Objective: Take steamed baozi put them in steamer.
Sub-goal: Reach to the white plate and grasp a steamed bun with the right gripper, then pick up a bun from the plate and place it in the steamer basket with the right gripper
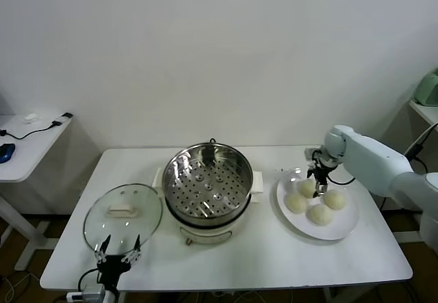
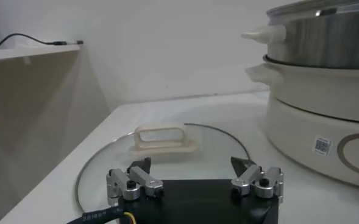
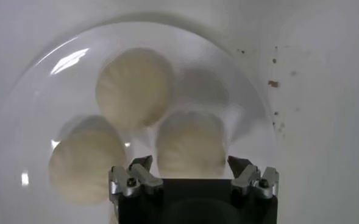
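right gripper [image 1: 319, 183]: over the white plate [image 1: 345, 226], pointing down, jaws apart and straddling the rear-left baozi [image 3: 190, 143]; nothing held yet.
left gripper [image 1: 118, 249]: parked at the worktop's front-left edge, over the near rim of the glass lid [image 1: 123, 217], jaws apart, empty.
baozi: four on the plate, clustered, neighbours touching or nearly so.
steamer [image 1: 207, 180]: centre of worktop, lid off, perforated tray bare, no buns in yet.
step: first pick, my read.
how: centre the jaws on that one bun, close gently since the dough will likely dent, lift straight up so the neighbours don't roll, then carry over the steamer rim and set down on the tray.
risk: jaw tip nudging the adjacent bun.
worktop [image 1: 274, 262]: white, flat; a few small dark specks beside the plate.
room: plain white wall; side table [image 1: 27, 146] at left with a cable and a blue item.
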Controlling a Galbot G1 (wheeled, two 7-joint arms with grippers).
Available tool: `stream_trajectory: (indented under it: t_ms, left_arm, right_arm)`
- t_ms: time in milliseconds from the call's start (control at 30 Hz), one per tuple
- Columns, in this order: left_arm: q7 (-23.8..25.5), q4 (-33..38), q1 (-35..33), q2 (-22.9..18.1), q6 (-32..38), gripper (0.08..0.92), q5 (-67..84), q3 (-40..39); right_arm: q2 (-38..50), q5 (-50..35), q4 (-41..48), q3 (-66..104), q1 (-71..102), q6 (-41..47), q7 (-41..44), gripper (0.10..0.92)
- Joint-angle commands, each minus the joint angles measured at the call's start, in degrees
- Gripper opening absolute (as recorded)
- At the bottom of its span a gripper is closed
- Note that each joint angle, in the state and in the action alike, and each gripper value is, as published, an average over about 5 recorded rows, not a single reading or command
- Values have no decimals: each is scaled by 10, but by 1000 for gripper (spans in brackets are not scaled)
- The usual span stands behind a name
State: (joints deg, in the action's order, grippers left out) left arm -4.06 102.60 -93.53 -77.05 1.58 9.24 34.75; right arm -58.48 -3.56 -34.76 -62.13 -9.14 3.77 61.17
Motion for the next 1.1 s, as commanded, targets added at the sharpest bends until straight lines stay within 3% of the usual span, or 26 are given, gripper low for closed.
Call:
stream_trajectory:
  t_ms: [33, 267, 433, 567, 700, 933, 1100]
  left_arm:
    - [0, 6, -1, -2, -2, 823, -1, 0]
    - [-2, 14, -8, -2, -2, 823, -4, 0]
    - [-3, 23, -12, -3, -2, 823, -5, 0]
    - [-3, 31, -14, -4, -4, 823, -7, -3]
    - [-3, 38, -14, -3, -7, 823, -8, -5]
    - [-5, 44, -15, -4, -7, 823, -8, -6]
    - [-6, 44, -16, -5, -6, 823, -8, -7]
  right_arm:
    - [-4, 13, -1, 21, 12, 4, -4, 709]
    - [41, -45, -97, -40, -61, 19, 5, 679]
    - [67, -139, -200, -165, -223, 16, 16, 677]
    - [44, -220, -279, -262, -381, -16, 23, 678]
    - [-4, -249, -360, -280, -466, -61, 24, 679]
    - [-121, -268, -446, -260, -477, -142, 17, 679]
    - [-179, -170, -408, -253, -404, -250, 19, 679]
